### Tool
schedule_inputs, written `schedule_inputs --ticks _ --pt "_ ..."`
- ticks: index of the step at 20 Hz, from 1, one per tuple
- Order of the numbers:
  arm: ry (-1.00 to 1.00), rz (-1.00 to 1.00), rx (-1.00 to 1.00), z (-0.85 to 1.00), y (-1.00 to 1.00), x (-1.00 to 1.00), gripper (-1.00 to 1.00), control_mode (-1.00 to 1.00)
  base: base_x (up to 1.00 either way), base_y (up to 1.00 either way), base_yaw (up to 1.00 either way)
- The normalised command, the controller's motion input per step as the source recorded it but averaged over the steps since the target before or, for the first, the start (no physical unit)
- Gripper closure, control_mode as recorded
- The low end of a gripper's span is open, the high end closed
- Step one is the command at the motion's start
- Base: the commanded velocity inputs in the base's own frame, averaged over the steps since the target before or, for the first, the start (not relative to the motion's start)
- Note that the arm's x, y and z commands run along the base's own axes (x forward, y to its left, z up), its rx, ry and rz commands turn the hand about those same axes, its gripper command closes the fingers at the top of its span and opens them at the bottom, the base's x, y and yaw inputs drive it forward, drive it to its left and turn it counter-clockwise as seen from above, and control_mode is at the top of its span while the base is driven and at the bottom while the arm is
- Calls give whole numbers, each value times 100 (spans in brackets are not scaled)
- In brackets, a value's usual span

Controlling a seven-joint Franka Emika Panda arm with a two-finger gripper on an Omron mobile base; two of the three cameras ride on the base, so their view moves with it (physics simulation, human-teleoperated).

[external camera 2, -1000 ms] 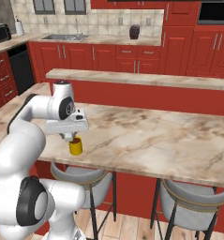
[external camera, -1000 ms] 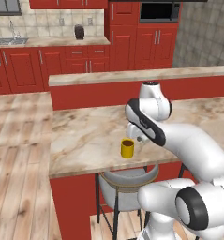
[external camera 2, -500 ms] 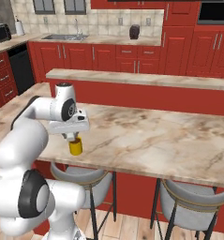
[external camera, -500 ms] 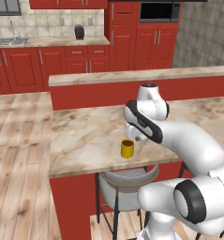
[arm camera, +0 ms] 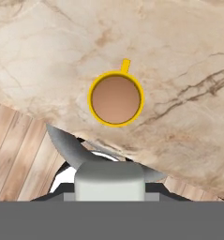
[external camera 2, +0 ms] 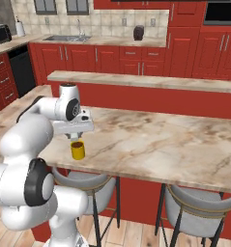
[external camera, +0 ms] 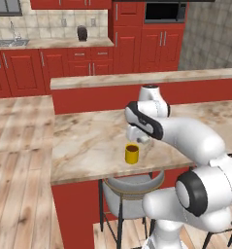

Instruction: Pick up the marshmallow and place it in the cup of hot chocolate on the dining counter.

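Observation:
The cup of hot chocolate (external camera: 132, 153), a small yellow mug with brown liquid, stands near the front edge of the dining counter (external camera: 88, 141). My gripper (external camera: 138, 139) hangs just above the cup (external camera 2: 78, 150), pointing down. From the hand camera the cup (arm camera: 115, 98) is seen from above, handle pointing away. The marshmallow (arm camera: 109, 184) is a white block at the bottom of that view, close to the camera and held between the fingers. My gripper (external camera 2: 77, 138) is shut on it.
A raised ledge (external camera: 137, 78) runs behind the counter. Grey stools (external camera 2: 83, 181) (external camera 2: 199, 207) stand under the counter's front edge, one directly below the cup. A sink and cabinets line the back wall. Wooden floor lies to the left.
The hand has edged slightly left, closer to straight above the cup. The cup has not moved.

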Motion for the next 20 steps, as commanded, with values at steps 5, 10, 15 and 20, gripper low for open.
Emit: schedule_inputs --ticks 5,10,15,20 --pt "0 0 0 -12 12 14 100 -100 0 0 0" --pt "0 0 0 -24 2 4 100 -100 0 0 0" --pt "0 0 0 -22 0 5 100 -100 0 0 0" --pt "0 0 0 -25 1 9 100 -100 0 0 0"
